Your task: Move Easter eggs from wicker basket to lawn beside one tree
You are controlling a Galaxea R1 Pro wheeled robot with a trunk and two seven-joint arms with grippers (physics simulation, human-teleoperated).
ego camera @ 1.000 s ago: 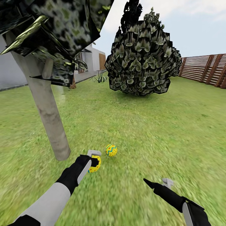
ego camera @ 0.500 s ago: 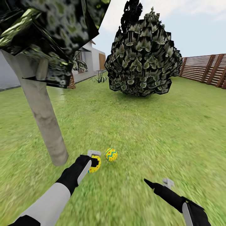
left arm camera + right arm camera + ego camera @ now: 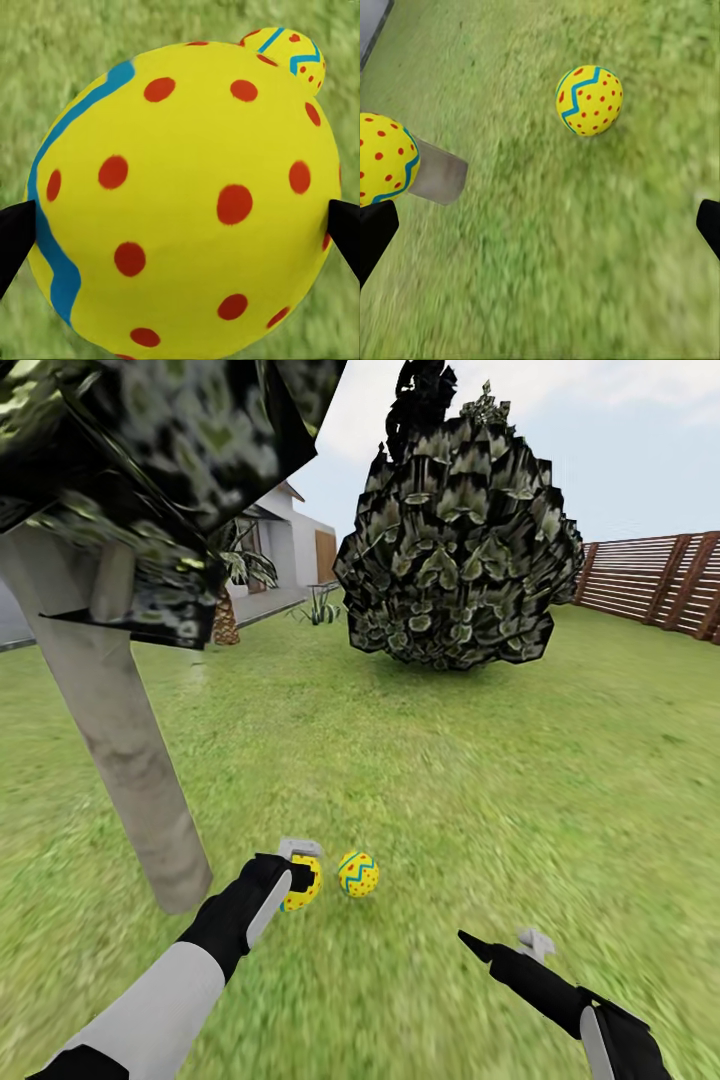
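Note:
My left gripper (image 3: 299,876) is shut on a yellow Easter egg (image 3: 308,886) with red dots and a blue zigzag, held just above the lawn (image 3: 450,780). In the left wrist view this egg (image 3: 187,202) sits between the black fingertips (image 3: 15,240). A second yellow egg (image 3: 358,873) with a blue zigzag lies on the grass right beside it, also seen in the right wrist view (image 3: 589,100). The tree's pale grey trunk (image 3: 120,760) rises a short way left of both eggs. My right gripper (image 3: 505,943) hovers open and empty over the grass. The wicker basket is out of view.
Dark speckled leaves (image 3: 170,450) hang overhead at the left. A big dark bushy tree (image 3: 455,550) stands farther ahead. A brown slat fence (image 3: 650,580) runs along the right, and a white house (image 3: 290,540) stands behind. Open grass stretches ahead and to the right.
The whole view has shifted: the trunk and the lying egg now sit lower and nearer, so the camera has moved forward. Both arms hold their pose, the left still gripping its egg.

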